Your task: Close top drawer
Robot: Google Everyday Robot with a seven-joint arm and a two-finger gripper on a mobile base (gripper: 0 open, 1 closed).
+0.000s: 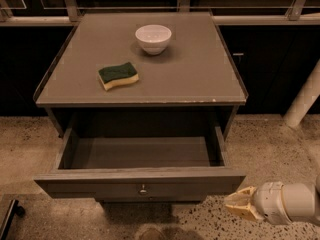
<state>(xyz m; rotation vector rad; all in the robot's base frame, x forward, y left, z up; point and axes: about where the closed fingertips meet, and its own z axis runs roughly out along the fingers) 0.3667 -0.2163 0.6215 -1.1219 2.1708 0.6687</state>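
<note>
Top drawer (100, 187): standing open under the table (200, 84), front panel facing the camera. Tool (234, 203): low right, just beside the drawer's front corner (contact unclear), narrow, tips together, holding nothing. On the table: bowl (153, 38), sponge (118, 75).

Wide grey drawer (90, 186) with a small round metal knob (143, 188), pulled out and level, its front-right corner near the gripper (232, 204).
</note>
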